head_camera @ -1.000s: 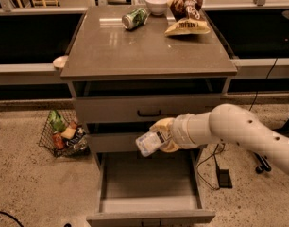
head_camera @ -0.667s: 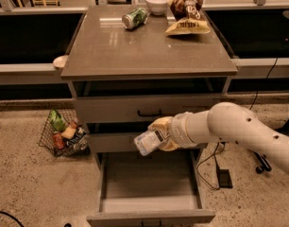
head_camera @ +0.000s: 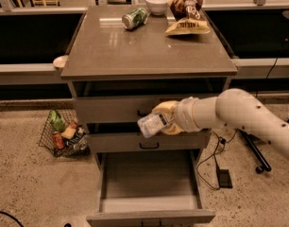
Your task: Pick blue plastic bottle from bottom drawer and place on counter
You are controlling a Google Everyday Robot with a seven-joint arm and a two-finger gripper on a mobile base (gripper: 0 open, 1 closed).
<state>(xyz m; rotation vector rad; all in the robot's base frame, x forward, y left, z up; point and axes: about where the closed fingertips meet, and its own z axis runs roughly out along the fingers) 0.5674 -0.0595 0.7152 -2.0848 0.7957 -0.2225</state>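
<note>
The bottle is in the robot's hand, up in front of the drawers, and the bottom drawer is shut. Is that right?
No. The bottom drawer is pulled open, as the camera view shows. The hand does hold the bottle up in front of the drawers.

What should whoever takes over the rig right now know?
The gripper is shut on the blue plastic bottle, held in the air in front of the upper drawer fronts, above the open bottom drawer.
The drawer floor shows nothing on it.
The counter has a green can, a bowl and a chip bag at the back; its front part is bare.
Done: bottle out of the drawer.
Left: raise it over the counter edge, set it down in front, release.
</note>
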